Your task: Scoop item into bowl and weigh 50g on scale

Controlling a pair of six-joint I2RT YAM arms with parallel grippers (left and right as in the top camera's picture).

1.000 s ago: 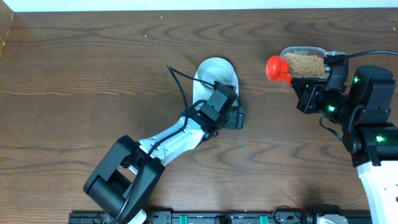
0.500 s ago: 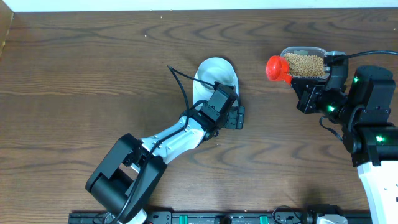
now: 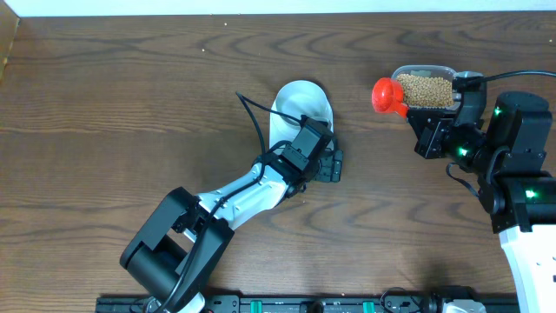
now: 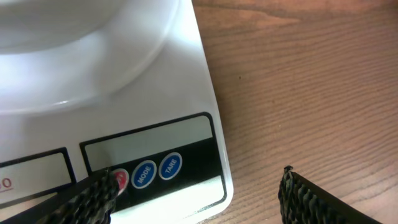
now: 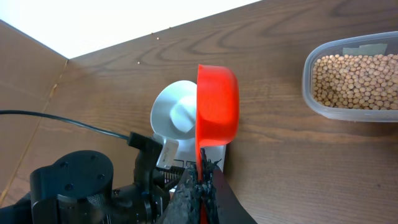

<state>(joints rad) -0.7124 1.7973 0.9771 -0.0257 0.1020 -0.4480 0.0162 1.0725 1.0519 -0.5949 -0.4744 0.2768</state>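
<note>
The pale bowl [image 3: 302, 103] sits on the white scale [image 3: 318, 130], and it also shows in the left wrist view [image 4: 62, 50]. My left gripper [image 3: 327, 163] is open over the scale's button end [image 4: 186, 81]. One fingertip [image 4: 99, 190] rests at the red round button and the other hangs over the wood. My right gripper [image 3: 415, 122] is shut on the handle of a red scoop [image 3: 387, 96], held on edge above the table [image 5: 217, 106]. The tan beans [image 3: 425, 89] fill a clear tub [image 5: 354, 81] just beside the scoop. The scoop's inside is hidden.
The left arm [image 3: 243, 196] stretches from the front edge to the scale, with a black cable [image 3: 252, 113] looping beside the bowl. The right arm's body [image 3: 512, 156] stands at the right edge. The table's back edge meets a white wall [image 5: 124, 18].
</note>
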